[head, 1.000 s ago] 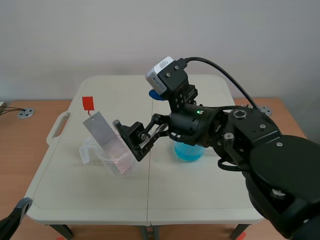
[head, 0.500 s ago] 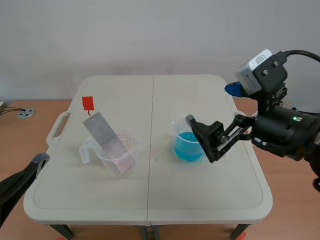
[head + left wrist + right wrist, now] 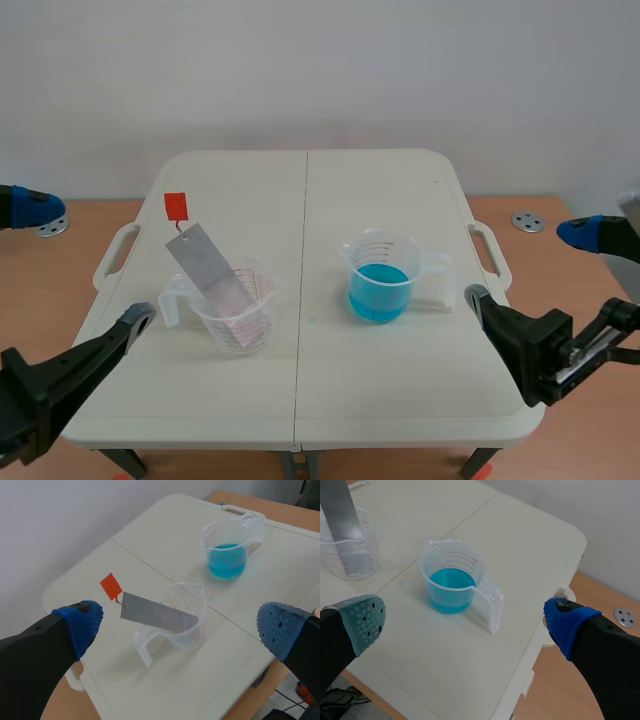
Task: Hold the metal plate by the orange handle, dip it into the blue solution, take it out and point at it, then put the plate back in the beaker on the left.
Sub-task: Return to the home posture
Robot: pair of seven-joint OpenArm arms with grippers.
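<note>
Left wrist view: red print [image 3: 173,600] on beaker [image 3: 191,631], perhaps graduations, unreadable.

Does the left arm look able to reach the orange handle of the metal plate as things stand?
Probably yes. The left pincer is open and empty, and the orange handle sticks out above the beaker at the top of the leaning metal plate. Nothing stands between them.

Left gripper [image 3: 92,262] low beside the table's [image 3: 380,190] near-left corner, fingers spread wide, holding nothing. Right gripper [image 3: 525,265] low beside its near-right corner, likewise spread wide
</note>
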